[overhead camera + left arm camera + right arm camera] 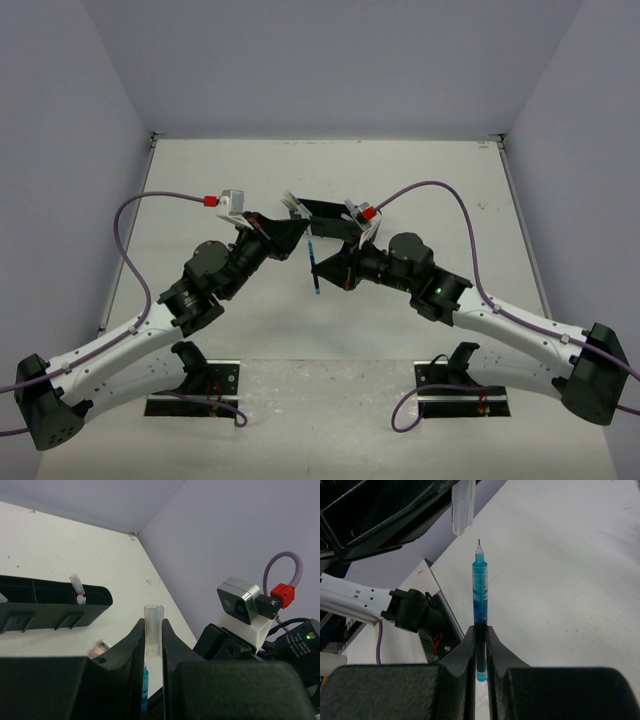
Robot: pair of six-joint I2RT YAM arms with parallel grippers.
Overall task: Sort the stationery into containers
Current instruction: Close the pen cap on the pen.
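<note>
- Your left jaws were closed down to a narrow gap on a clear pen cap (153,616). In the left wrist view it stood upright between the two fingers (130,655), with its closed end poking above their tips.
- Your right jaws were all but shut, pinching the lower barrel of a blue pen (480,585). Its bare tip pointed to 12 o'clock in the right wrist view, just short of the cap's open end and not touching it.
- From above, the two sets of jaws met nose to nose over the middle of the bench (200,180). Your left arm reached in from 8 o'clock and your right arm from 4 o'clock, with the blue pen between them.
- The black organizer tray (95,600) lay on the bench at 12 o'clock from the jaws. In the left wrist view it sat out at 9 o'clock, with a clear-barrelled pen (76,586) leaning in its end compartment.
- A pinkish eraser (96,652) lay on the bench on the near side of the tray. Only a corner of it showed past the left finger.
- In the top view you could see most of the tray. Both grippers covered only parts of it, leaving its dark inside, front wall and a few pale pen ends (291,204) in view.
- The left wrist view cut the tray off at 9 o'clock, so its other compartments and their contents could not be made out.
- The small clear item beside the eraser was too hidden to name.
</note>
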